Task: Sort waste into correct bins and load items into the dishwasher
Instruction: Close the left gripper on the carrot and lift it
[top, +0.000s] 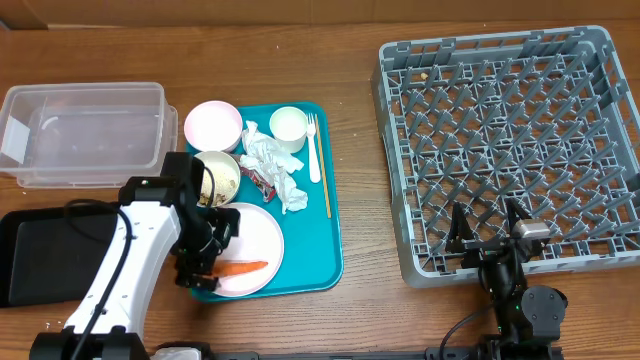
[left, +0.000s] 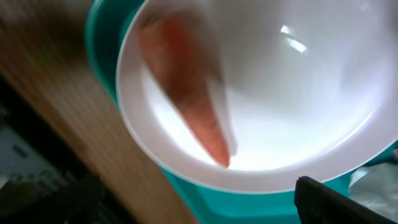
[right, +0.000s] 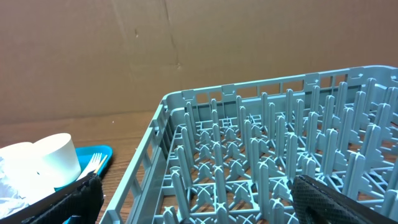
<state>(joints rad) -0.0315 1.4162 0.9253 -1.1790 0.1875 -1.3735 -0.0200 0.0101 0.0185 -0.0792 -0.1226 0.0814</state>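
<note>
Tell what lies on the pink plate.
An orange carrot stick lies on the pale-pink plate. The left arm covers the plate's left side, so anything there is hidden.

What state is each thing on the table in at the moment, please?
carrot stick, lying on the plate.
plate, flat on the teal tray.
napkins, crumpled, on the teal tray.
clear tub, empty.
dish rack, no dishes loaded.
left gripper, open, over the carrot stick's end.
right gripper, open, holding nothing, by the dish rack's near edge.
</note>
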